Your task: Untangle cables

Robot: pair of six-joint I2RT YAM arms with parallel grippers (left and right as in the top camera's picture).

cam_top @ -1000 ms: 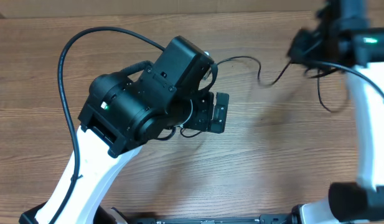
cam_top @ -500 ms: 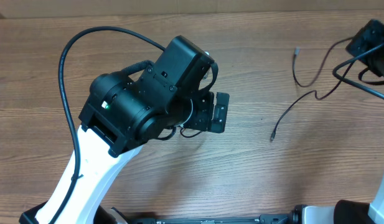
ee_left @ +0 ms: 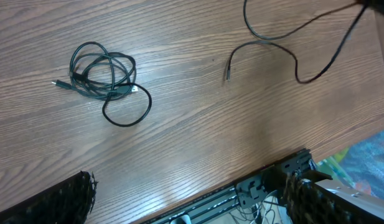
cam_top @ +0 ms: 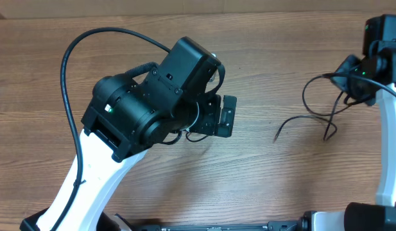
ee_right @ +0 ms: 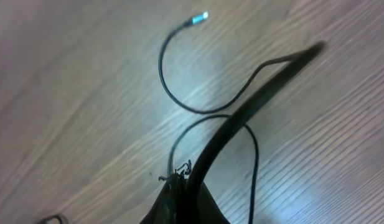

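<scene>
A coiled bundle of thin black cables (ee_left: 104, 78) lies on the wood table (ee_left: 179, 137) in the left wrist view; my left arm hides it from overhead. My left gripper (ee_left: 188, 208) hangs high above the table, open and empty. A separate cable (cam_top: 294, 119) trails loosely across the table at the right, its free end (ee_left: 229, 65) lying well apart from the bundle. My right gripper (cam_top: 346, 80) is shut on this cable near the right edge. In the right wrist view the cable rises from the shut fingers (ee_right: 185, 202), and its metal plug (ee_right: 200, 18) rests on the wood.
The left arm's thick black supply cable (cam_top: 66, 70) arcs over the table's left side. A black rail (ee_left: 266, 186) runs along the table's front edge, with coloured clutter (ee_left: 366, 155) beyond it.
My right gripper carried the cable rightward, pulling it away from the left arm's area. It now sits lower, with the cable slack on the table. The left arm has not moved.
</scene>
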